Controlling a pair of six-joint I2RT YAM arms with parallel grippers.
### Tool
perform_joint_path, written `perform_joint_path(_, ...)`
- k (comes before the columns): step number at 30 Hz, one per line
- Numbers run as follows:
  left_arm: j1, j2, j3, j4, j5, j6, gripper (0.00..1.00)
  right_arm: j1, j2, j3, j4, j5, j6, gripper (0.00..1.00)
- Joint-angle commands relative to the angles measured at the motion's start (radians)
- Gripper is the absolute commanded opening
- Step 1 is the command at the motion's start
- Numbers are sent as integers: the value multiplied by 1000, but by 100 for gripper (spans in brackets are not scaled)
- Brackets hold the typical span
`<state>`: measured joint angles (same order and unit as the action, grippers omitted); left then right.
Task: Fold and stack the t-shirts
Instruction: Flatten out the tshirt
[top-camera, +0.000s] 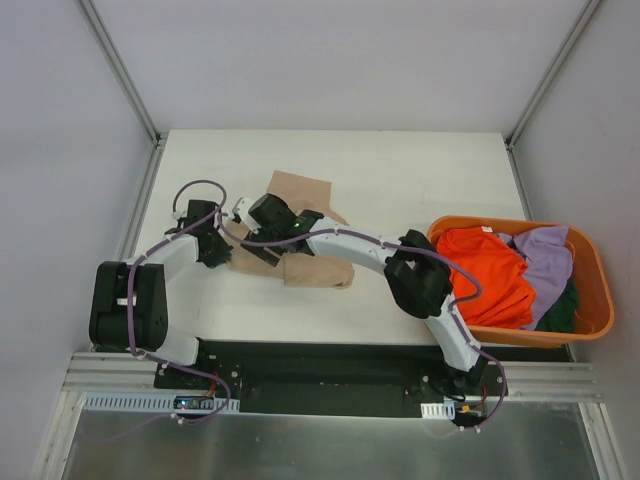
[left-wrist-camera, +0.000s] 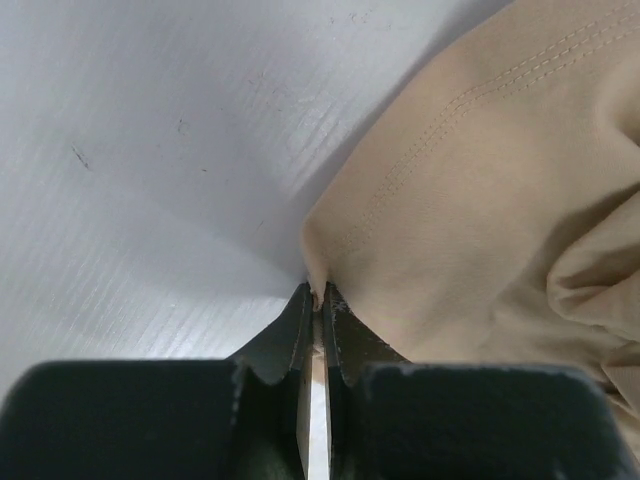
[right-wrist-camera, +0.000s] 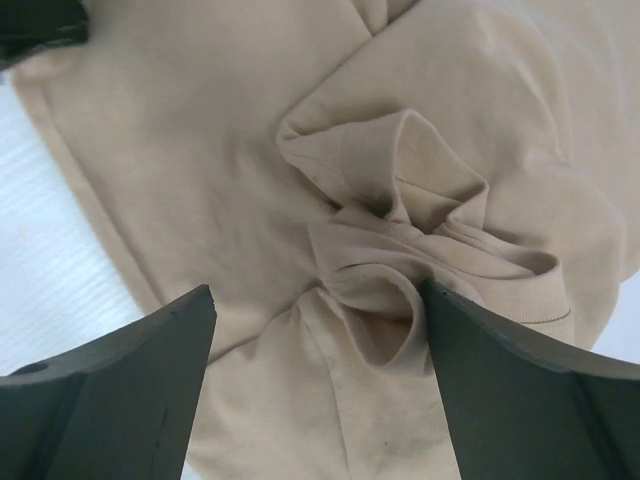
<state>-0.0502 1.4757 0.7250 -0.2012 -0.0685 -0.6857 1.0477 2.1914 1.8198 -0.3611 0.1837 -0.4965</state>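
Tan cloth t-shirt lies rumpled on the white bench. My left claw pinches its hem corner to anchor it. My right claw gapes wide over the bunched collar, likely to grab it.

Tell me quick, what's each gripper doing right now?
The left gripper: shut on an edge of the tan soft cloth t-shirt.
The right gripper: open, holding nothing, poised over that shirt's bunched collar.
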Motion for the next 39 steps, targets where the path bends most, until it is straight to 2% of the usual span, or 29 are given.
perform_joint_path(1,9,17,-47,-34,6,23,0,-32,7,50,-18,2,30,84)
perform_joint_path(3,9,-6,-62,-21,3,31,0,-37,13,46,-4,58,30,77)
perform_joint_path(5,9,-29,-79,-14,2,37,0,-41,14,47,1,89,38,61)
perform_joint_path(8,9,-60,-94,-7,-1,48,0,-48,2,36,4,132,55,28)
perform_joint_path(12,9,-101,-108,-7,-20,48,0,-58,-53,-20,27,259,90,3)
perform_joint_path(13,9,-112,-113,-7,-28,48,0,-63,-88,-39,33,272,104,0)
perform_joint_path(17,7,-159,-127,-6,-48,49,0,-87,-247,-190,73,330,179,0)
perform_joint_path(22,9,-253,-151,-6,-109,29,0,-118,-543,-422,105,375,266,0)
perform_joint_path(24,7,-303,-147,-13,-105,28,0,-143,-668,-502,106,366,326,0)
perform_joint_path(27,6,-424,-110,-50,-64,-3,0,-152,-832,-585,114,395,331,0)
perform_joint_path(30,4,-601,-18,-86,-33,-38,0,-153,-968,-582,85,384,302,0)
perform_joint_path(34,1,-780,144,-118,-53,-60,0,-155,-1097,-492,39,338,250,0)
perform_joint_path(39,3,-859,380,-135,-96,-49,0,-155,-1203,-326,-25,257,214,0)
